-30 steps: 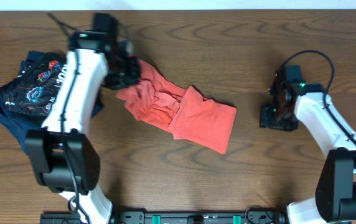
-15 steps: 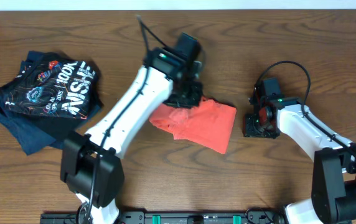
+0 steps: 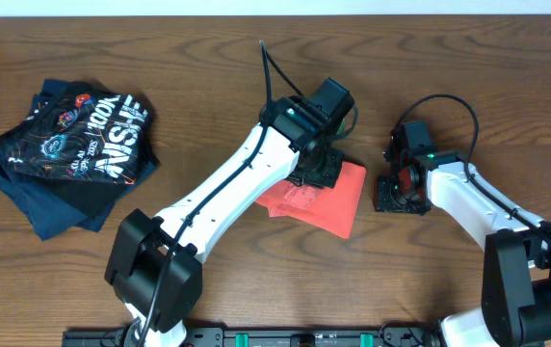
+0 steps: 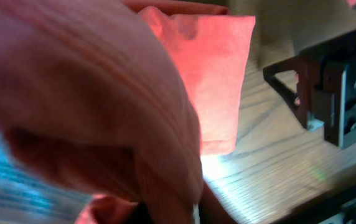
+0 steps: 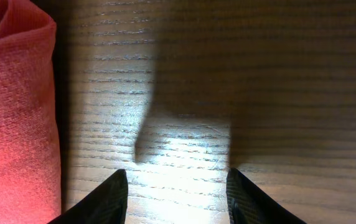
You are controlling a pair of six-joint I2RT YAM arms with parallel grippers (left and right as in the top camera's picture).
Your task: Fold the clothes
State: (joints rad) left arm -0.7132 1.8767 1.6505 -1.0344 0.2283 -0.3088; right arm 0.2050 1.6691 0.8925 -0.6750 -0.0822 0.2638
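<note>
The left gripper (image 3: pixel 320 170) sits over the upper edge of the red-orange T-shirt (image 3: pixel 341 200), which lies bunched on the wooden surface (image 3: pixel 468 58), its chest graphic out of sight. Cloth covers the left part of the left wrist view and hides the fingers, so its grip cannot be told. Just right of the shirt, the right gripper (image 5: pixel 178 193) stands partly spread over bare wood, holding nothing. A pile of dark garments (image 3: pixel 68 145) lies well left of the shirt.
</note>
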